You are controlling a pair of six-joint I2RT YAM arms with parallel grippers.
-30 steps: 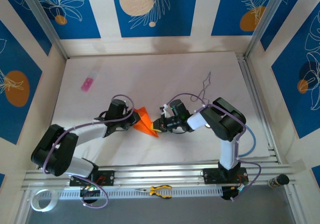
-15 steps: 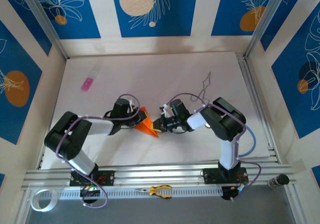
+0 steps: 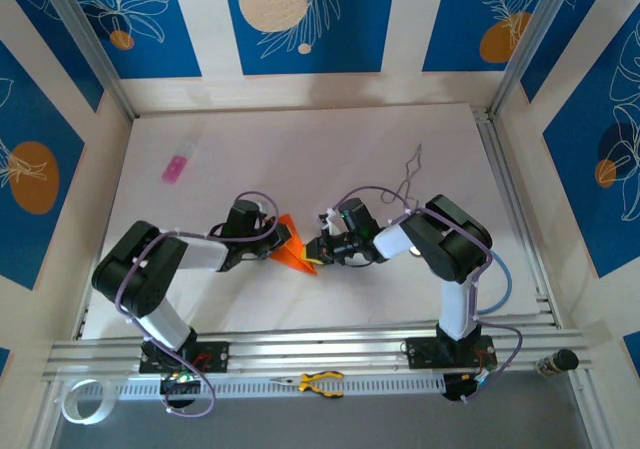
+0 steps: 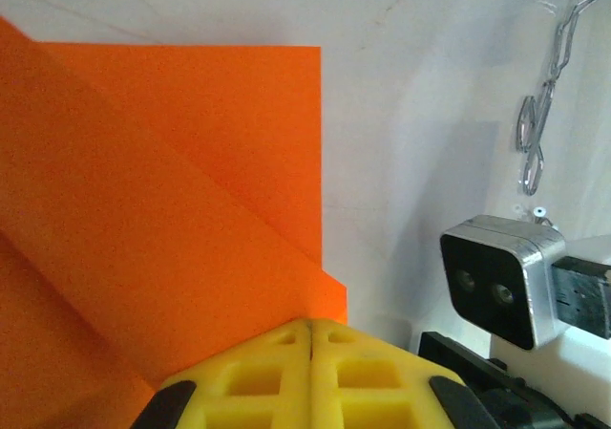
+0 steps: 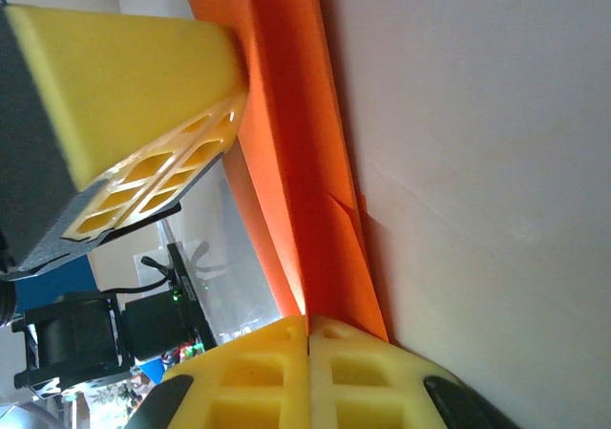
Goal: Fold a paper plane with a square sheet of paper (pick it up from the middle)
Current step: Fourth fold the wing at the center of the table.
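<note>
The square sheet of paper (image 3: 291, 252), bright orange and folded into a narrow creased wedge, sits mid-table between both grippers. My right gripper (image 3: 314, 252) is shut on its near edge; in the right wrist view the orange folds (image 5: 305, 161) run straight into the shut yellow fingertips (image 5: 307, 322). My left gripper (image 3: 274, 241) is shut, its tips (image 4: 310, 326) resting against the paper's flat face (image 4: 172, 209). The left fingers (image 5: 143, 75) touch the paper's side in the right wrist view. Whether they pinch any paper is hidden.
A small pink object (image 3: 175, 168) lies at the back left. A thin metal chain (image 3: 408, 179) (image 4: 539, 123) trails behind the right arm. Yellow-handled pliers (image 3: 320, 381) rest on the front rail, and a tape roll (image 3: 80, 401) sits at the near left corner.
The left arm's elbow has swung up and to the right, and its gripper has closed in slightly on the paper. The right arm and the paper have stayed put.
</note>
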